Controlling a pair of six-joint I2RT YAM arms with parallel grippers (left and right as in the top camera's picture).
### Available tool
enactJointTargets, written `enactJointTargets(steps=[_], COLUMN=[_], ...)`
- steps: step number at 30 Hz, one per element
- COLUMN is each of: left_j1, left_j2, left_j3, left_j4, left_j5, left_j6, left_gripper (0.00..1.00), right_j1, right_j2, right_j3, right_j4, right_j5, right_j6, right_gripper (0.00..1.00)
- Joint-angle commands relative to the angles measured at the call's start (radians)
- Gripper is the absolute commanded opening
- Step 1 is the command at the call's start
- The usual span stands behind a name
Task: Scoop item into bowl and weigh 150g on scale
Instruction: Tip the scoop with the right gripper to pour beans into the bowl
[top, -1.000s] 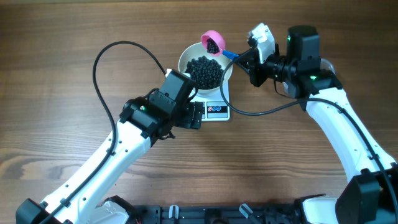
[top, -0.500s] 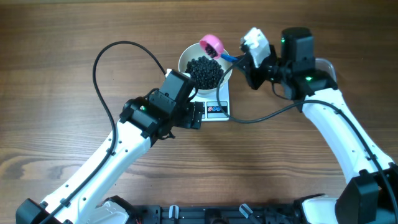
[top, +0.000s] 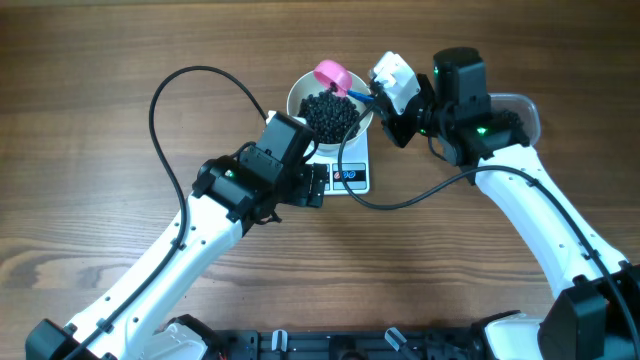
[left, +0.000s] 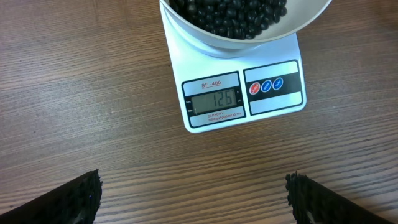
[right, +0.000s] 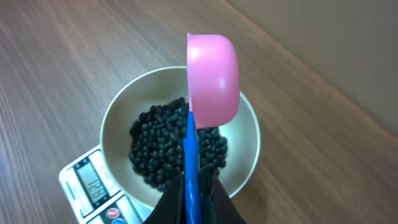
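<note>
Tipping the pink scoop (right: 213, 78) slowly is the trick, the right gripper (right: 194, 198) is clamped on its blue handle (right: 189, 162) over the bowl (right: 245, 134) of beans (right: 168, 146) on the scale (left: 177, 53). Display (left: 214, 99) reads 126, so only small top-ups now; left gripper (left: 196, 202) hangs wide open, empty.

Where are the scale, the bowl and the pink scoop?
scale (left: 214, 99): left wrist view, on its display.
bowl (right: 116, 134): right wrist view, on its bare inner wall.
pink scoop (right: 214, 74): right wrist view, on its cup's back.

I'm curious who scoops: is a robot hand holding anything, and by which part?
The right gripper holds the pink scoop by its blue handle; left gripper holds nothing.
</note>
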Motion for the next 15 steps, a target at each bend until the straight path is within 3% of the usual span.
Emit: enactJointTargets(steps=[1, 10, 15], left_j1=[0.008, 0.008, 0.008], left_j2=[0.007, 0.007, 0.007], left_j3=[-0.006, -0.006, -0.006], left_j4=[0.003, 0.003, 0.003], left_j5=[0.005, 0.005, 0.005], left_j6=[0.012, 0.012, 0.012], left_gripper=[1.0, 1.0, 1.0], right_j1=[0.0, 0.0, 0.0], right_j2=[0.017, 0.016, 0.017], right_j3=[0.005, 0.005, 0.005], right_j4=[0.021, 0.125, 0.051], right_j5=[0.017, 0.016, 0.016], right_j6=[-0.029, -0.019, -0.021], right_gripper=[0.04, 0.04, 0.04])
